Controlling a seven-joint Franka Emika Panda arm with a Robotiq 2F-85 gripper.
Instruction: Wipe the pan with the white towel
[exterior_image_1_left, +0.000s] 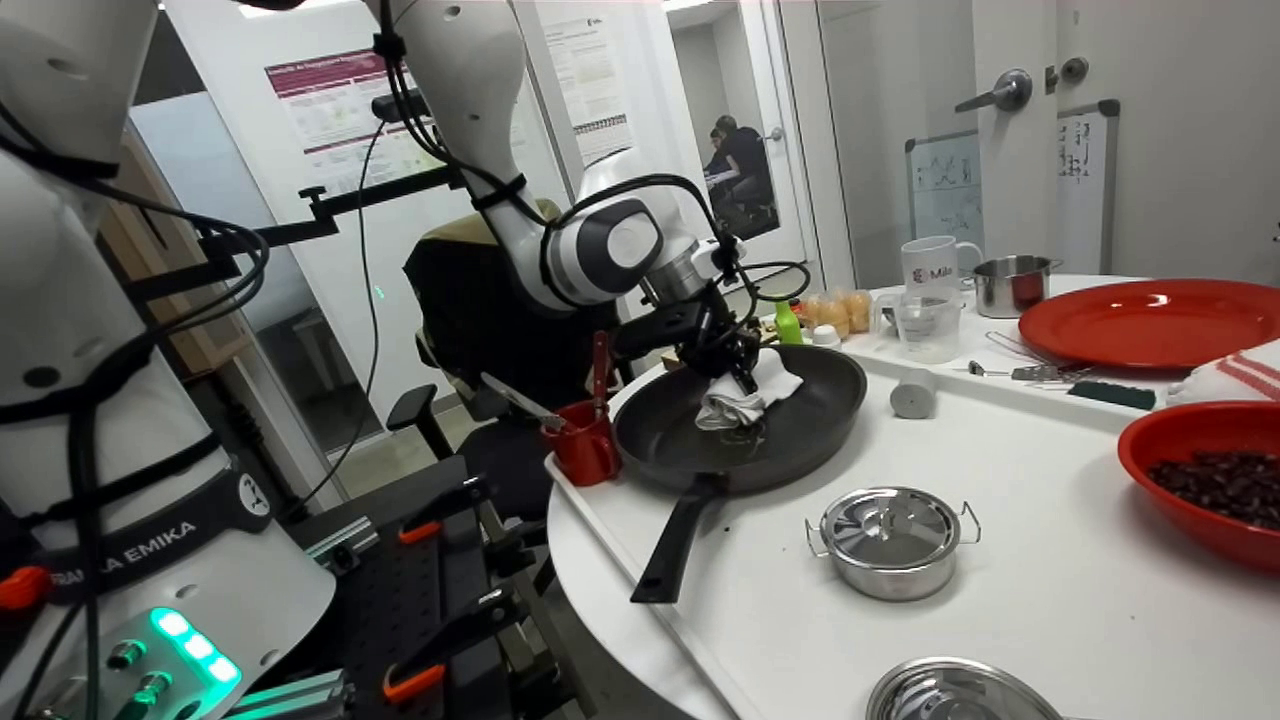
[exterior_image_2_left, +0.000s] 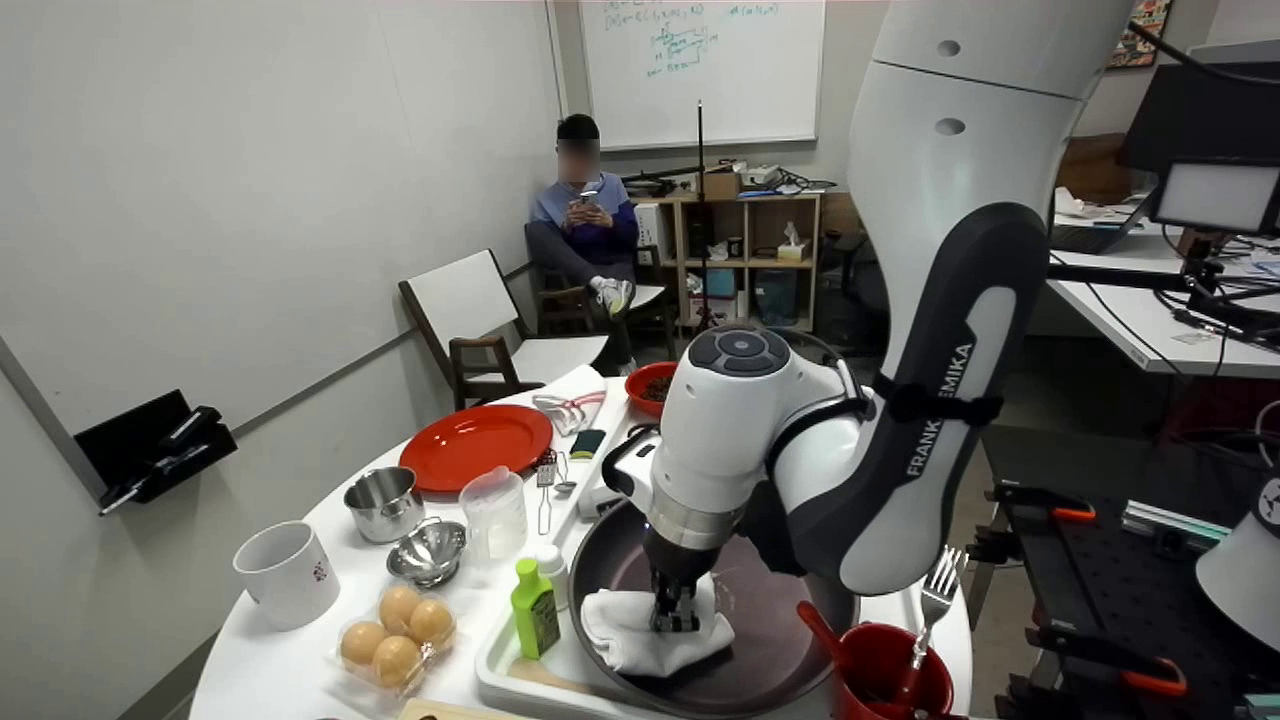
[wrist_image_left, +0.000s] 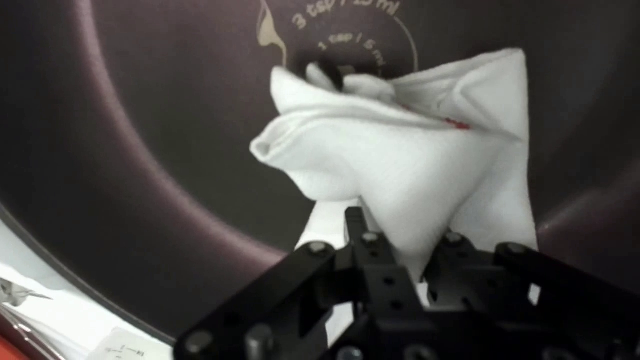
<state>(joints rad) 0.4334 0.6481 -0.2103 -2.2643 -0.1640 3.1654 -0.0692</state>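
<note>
The dark frying pan (exterior_image_1_left: 655, 425) stands on the white table, its black handle pointing to the near side in an exterior view. It also shows in an exterior view (exterior_image_2_left: 770, 600) and fills much of the wrist view (wrist_image_left: 190, 135). The white towel (exterior_image_1_left: 732, 408) is bunched on the pan's inner floor; it also shows in an exterior view (exterior_image_2_left: 640, 640) and in the wrist view (wrist_image_left: 400, 155). My gripper (exterior_image_1_left: 742, 378) points down into the pan, also in an exterior view (exterior_image_2_left: 675, 622). Its fingers (wrist_image_left: 397, 237) pinch a towel fold; the right fingertip is hidden by cloth.
A red mug (exterior_image_1_left: 583, 450) with utensils stands close beside the pan. A lidded steel pot (exterior_image_1_left: 890, 545) and a red bowl (exterior_image_1_left: 1190, 500) are on the table. A green bottle (exterior_image_2_left: 535, 610), eggs (exterior_image_2_left: 395, 640) and a measuring cup (exterior_image_2_left: 493, 515) stand near the far rim.
</note>
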